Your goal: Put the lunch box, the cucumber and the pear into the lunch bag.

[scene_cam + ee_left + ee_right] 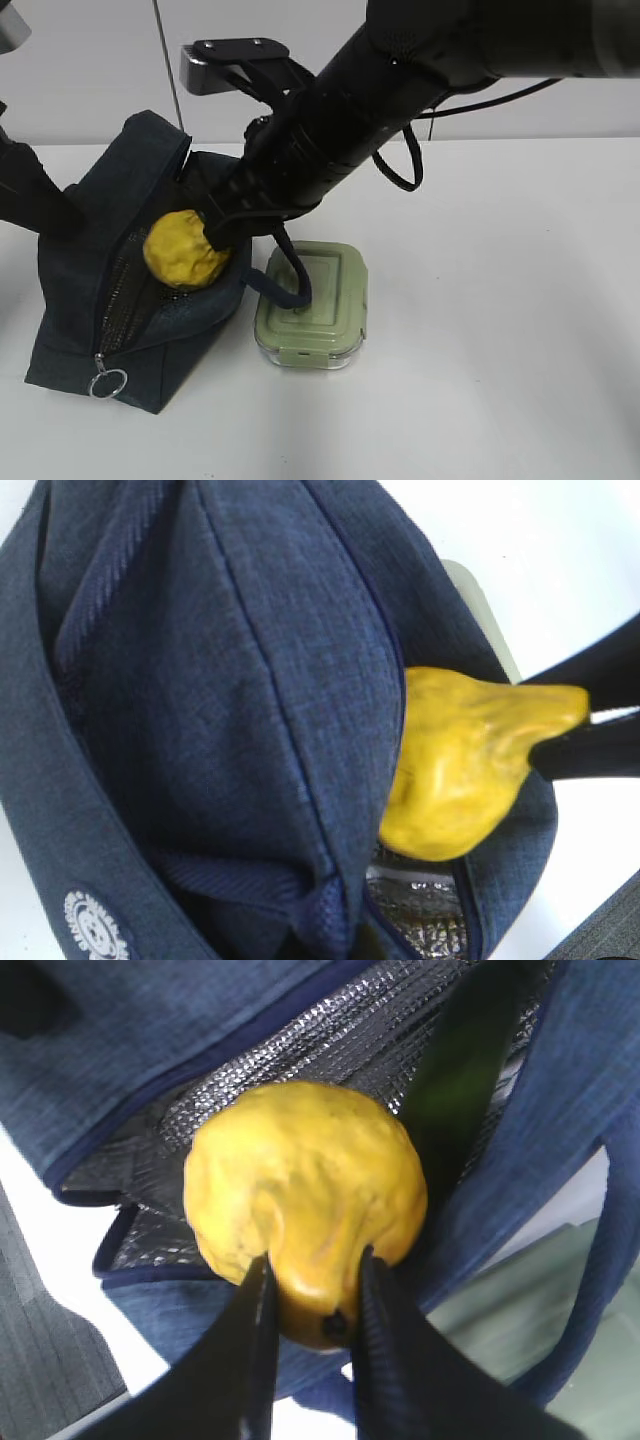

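Observation:
The dark navy lunch bag (pixel 90 260) stands open at the left, foil lining showing. My right gripper (pixel 215 235) is shut on the yellow pear (pixel 183 250) and holds it in the bag's mouth; the right wrist view shows both fingers (pixel 255 1310) pinching the pear's narrow end (pixel 300 1190). The dark green cucumber (pixel 455 1090) lies inside the bag, behind the pear. The lunch box (pixel 315 300) with its sage-green lid sits on the table right of the bag. My left gripper (pixel 70 220) is at the bag's left side, holding its fabric (pixel 200 680); its fingers are hidden.
The bag's strap handle (pixel 290 270) droops over the lunch box lid. The zipper's ring pull (pixel 108 383) hangs at the bag's front corner. The white table (pixel 500 350) stretches to the right and front. The right arm crosses above the lunch box.

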`<state>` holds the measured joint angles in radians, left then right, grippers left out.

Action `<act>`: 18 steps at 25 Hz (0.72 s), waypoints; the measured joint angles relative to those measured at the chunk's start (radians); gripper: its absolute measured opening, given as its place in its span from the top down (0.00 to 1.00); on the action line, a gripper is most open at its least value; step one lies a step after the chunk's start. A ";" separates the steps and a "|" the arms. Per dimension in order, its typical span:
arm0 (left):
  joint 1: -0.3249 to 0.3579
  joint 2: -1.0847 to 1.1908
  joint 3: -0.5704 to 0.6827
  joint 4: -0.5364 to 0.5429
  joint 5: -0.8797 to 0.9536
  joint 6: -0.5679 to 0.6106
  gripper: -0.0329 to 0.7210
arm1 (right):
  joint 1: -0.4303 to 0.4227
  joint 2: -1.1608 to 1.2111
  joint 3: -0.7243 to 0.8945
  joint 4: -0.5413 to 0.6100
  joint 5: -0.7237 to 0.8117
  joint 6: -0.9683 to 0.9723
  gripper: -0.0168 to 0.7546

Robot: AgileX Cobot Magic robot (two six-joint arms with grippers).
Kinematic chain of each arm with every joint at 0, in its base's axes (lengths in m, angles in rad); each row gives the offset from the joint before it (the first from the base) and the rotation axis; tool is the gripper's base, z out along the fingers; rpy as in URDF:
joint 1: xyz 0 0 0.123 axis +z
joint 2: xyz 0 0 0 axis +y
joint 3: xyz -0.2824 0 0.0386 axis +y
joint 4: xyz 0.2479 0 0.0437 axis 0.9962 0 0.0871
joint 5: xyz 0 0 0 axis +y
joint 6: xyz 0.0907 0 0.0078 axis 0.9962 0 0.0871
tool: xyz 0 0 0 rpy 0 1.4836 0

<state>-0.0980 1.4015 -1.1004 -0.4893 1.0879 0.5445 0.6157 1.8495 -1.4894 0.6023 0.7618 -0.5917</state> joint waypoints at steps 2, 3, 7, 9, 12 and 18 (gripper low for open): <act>0.000 0.000 0.000 0.000 0.000 0.000 0.95 | 0.000 0.010 0.000 -0.001 -0.019 0.002 0.80; 0.000 0.000 0.000 0.000 0.000 0.000 0.95 | 0.000 0.012 -0.002 -0.001 -0.027 0.002 0.79; 0.000 0.000 0.000 0.000 0.000 0.000 0.95 | 0.000 0.012 -0.004 -0.001 -0.034 0.004 0.56; 0.000 0.000 0.000 0.000 0.000 0.000 0.95 | 0.000 0.010 -0.004 0.004 -0.034 0.004 0.37; 0.000 0.000 0.000 0.000 0.000 0.000 0.95 | -0.004 -0.002 -0.004 0.012 -0.034 0.004 0.25; 0.000 0.000 0.000 0.006 0.000 0.000 0.95 | -0.089 -0.061 0.005 0.034 -0.017 0.132 0.28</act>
<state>-0.0980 1.4015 -1.1004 -0.4838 1.0879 0.5445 0.5269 1.7889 -1.4844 0.6366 0.7449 -0.4600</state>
